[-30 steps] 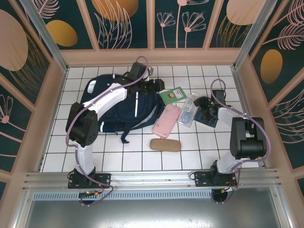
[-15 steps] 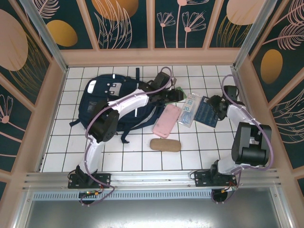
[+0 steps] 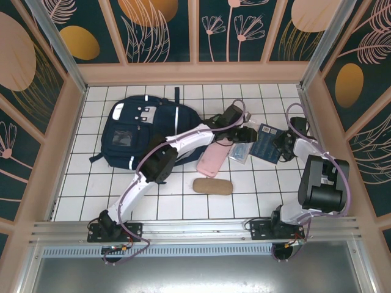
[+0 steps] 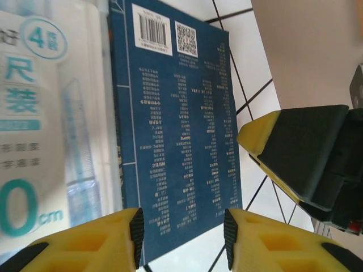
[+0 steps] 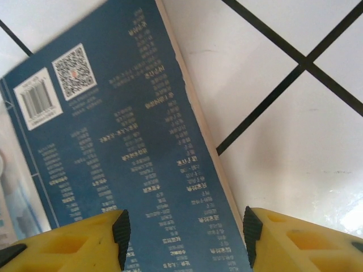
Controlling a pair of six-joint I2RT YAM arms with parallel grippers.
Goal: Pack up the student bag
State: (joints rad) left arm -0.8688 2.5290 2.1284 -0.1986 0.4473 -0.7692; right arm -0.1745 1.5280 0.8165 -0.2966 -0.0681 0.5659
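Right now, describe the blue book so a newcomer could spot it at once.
Start at the student bag on the left of the tiled table, then go right past the pink case and the clear ruler pack. The book lies next, nearest the right wall: dark blue, with a white barcode and QR code.

The white tiled table (image 3: pixel 183 204), ruled by dark grid lines, carries everything; a dark navy backpack (image 3: pixel 137 137) lies flat on its far left part, straps spread on the tiles; a pink case (image 3: pixel 212 160) lies near the bag's right side; a brown pouch (image 3: pixel 212 186) lies on the near side of the case, apart from it; a clear ruler packet (image 4: pixel 51 113) lies right of the case; a blue book (image 3: pixel 266 143) lies touching the packet, back cover up, barcode and square code showing.
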